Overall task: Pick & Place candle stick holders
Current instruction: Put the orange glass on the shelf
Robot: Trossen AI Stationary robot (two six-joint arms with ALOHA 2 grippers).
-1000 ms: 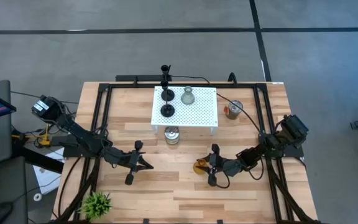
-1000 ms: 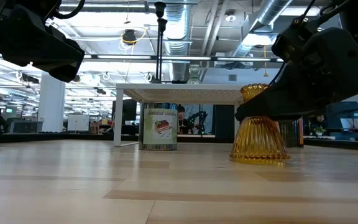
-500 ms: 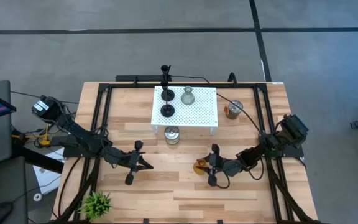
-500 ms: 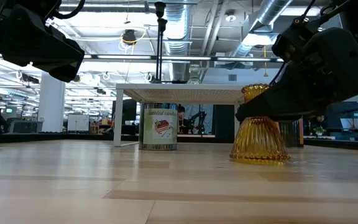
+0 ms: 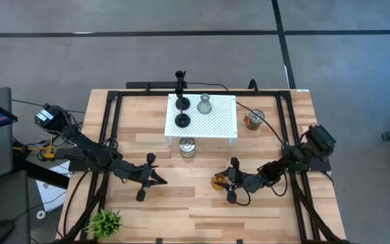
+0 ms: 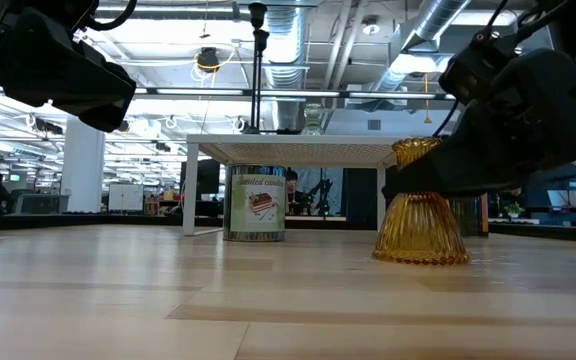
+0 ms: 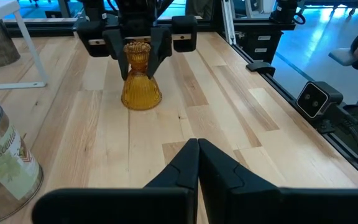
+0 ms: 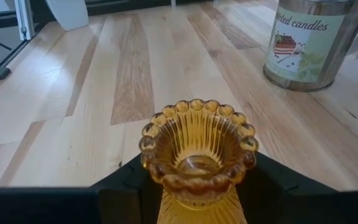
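The squat amber-orange glass holder [image 5: 219, 181] stands on its flared base on the wooden table, right of centre. My right gripper [image 5: 230, 181] is part open around it. It also shows in the low view [image 6: 420, 215] and the left wrist view [image 7: 140, 84]. Two black holders [image 5: 182, 104] [image 5: 182, 120] and the pale-green glass holder [image 5: 204, 104] stand on a white perforated stand [image 5: 215, 122] at the far middle. My left gripper [image 5: 160, 177] is shut and empty, left of centre, pointing toward the amber holder. My right gripper has the amber holder's narrow neck [image 7: 137, 62], just under the beaded rim [image 8: 194, 112], between its two fingers [image 7: 157, 53]. The fingers come level from the table's right side. The holder stands upright with its base [image 6: 420, 258] on the table.
A candle tin [image 5: 187, 147] stands just in front of the white stand, and another tin [image 5: 253, 120] stands to the stand's right. A small green plant [image 5: 105, 220] sits at the near left corner. Black rails run along the table's left and right sides.
My right gripper has opened a little around the amber holder. The holder's base stays on the table.
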